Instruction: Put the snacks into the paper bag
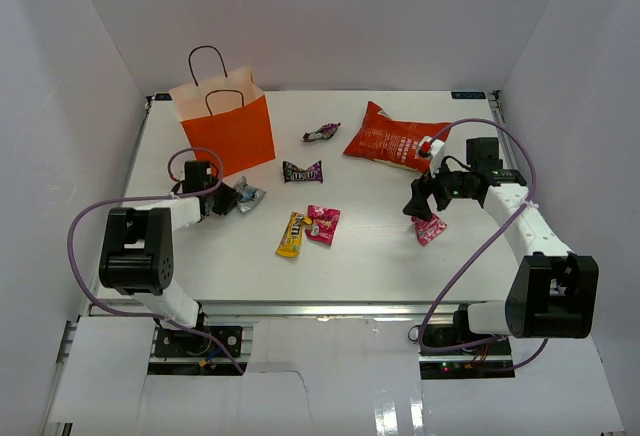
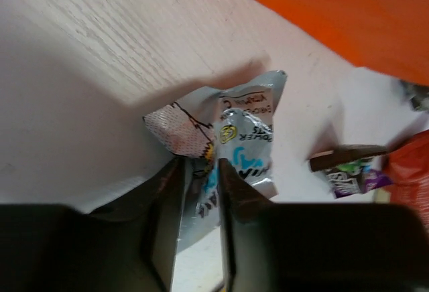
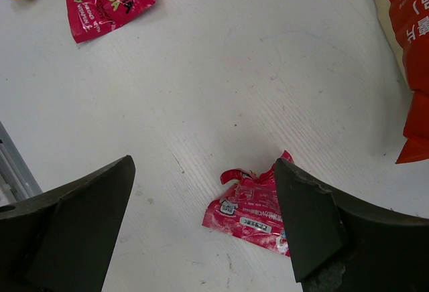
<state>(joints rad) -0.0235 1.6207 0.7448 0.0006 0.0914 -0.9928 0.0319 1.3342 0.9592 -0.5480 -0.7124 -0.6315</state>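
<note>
Closest to the lens was the left pincer [image 2: 198,165], fingers set narrow on either side of the silver packet [image 2: 244,128], right at its near end. The wrapper looked to be touching both fingers, but honestly I couldn't tell if it was properly clamped or just bracketed. That packet lay on the worktop [image 2: 87,51] with its long axis running away from the pincer, far corner aimed at the bag [image 2: 348,17], near it but not touching.

So here's the bit that mattered imo: the bag stood upright just beyond the left pincer, on the side away from the arm bases, mouth up and rim well above the packet. The left arm was by far the nearer one. The right was well apart, across the worktop. My guess was the next move had to go up first, then over the rim. Going straight forward would've just run the packet into the orange wall.

Right pincer [image 3: 204,166] was wide open and holding nothing, hanging over a red packet [image 3: 251,211] that lay between its fingers, closer to one than the other. Chip bag [image 1: 390,139] lay just beyond it. Yellow packet [image 1: 291,234], pink packet [image 1: 323,224] and purple packet [image 1: 302,171] were all out mid-worktop.
</note>
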